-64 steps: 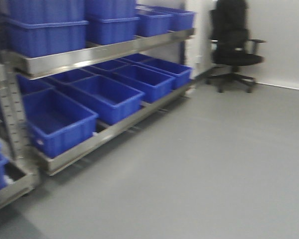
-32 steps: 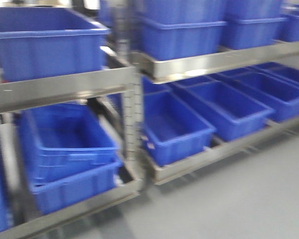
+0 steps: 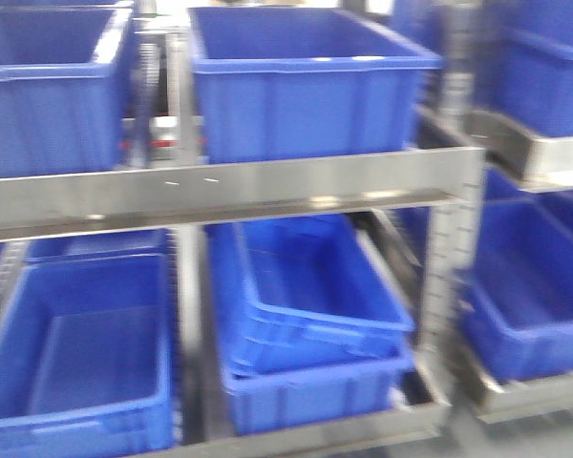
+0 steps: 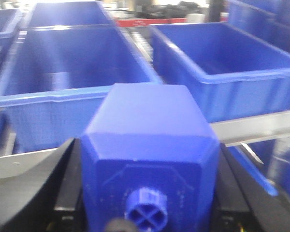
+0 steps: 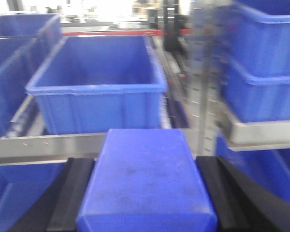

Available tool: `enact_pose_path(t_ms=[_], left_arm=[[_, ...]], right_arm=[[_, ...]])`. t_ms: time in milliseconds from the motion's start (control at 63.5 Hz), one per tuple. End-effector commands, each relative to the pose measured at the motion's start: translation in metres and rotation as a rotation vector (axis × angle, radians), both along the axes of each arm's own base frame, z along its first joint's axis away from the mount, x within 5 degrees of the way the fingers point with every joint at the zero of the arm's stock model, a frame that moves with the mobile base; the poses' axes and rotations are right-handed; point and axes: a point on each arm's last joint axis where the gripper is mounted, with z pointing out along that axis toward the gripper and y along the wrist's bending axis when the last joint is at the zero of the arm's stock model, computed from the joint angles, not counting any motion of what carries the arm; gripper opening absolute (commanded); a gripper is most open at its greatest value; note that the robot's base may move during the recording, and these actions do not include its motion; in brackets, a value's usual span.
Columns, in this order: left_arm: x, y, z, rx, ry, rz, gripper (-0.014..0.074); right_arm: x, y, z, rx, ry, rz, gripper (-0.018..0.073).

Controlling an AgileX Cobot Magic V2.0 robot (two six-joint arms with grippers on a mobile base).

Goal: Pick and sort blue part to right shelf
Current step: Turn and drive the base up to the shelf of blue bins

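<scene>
The right gripper [image 5: 146, 195] clamps the blue part [image 5: 145, 174], its cap end cut off below. The left gripper [image 4: 150, 198] clamps a knobbed block [image 4: 150, 130]. Beyond both, the shelf [image 3: 267, 186] and its bins [image 3: 306, 91] are blurred.

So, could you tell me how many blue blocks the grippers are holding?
2: the knobbed block in the left gripper, the plain block in the right gripper.

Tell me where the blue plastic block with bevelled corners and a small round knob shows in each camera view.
Front view: not in it.
Left wrist view: blue knobbed block bottom centre, in the left gripper.
Right wrist view: not in it; the right gripper holds a flat-sided blue block.
Shared landmark: stainless-steel front rail.
</scene>
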Motion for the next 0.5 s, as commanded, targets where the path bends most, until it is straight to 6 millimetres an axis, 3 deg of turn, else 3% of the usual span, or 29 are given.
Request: enact_pose_path(t_ms=[0, 488], left_arm=[[-0.0008, 0.0014, 0.0175, -0.020, -0.111, 0.015, 0.0353], [-0.0008, 0.0014, 0.0175, -0.020, -0.111, 0.015, 0.0353]], right_arm=[[-0.0014, -0.0007, 0.0177, -0.004, -0.114, -0.007, 0.0391], [-0.0014, -0.0007, 0.0177, -0.004, -0.114, -0.007, 0.0391]])
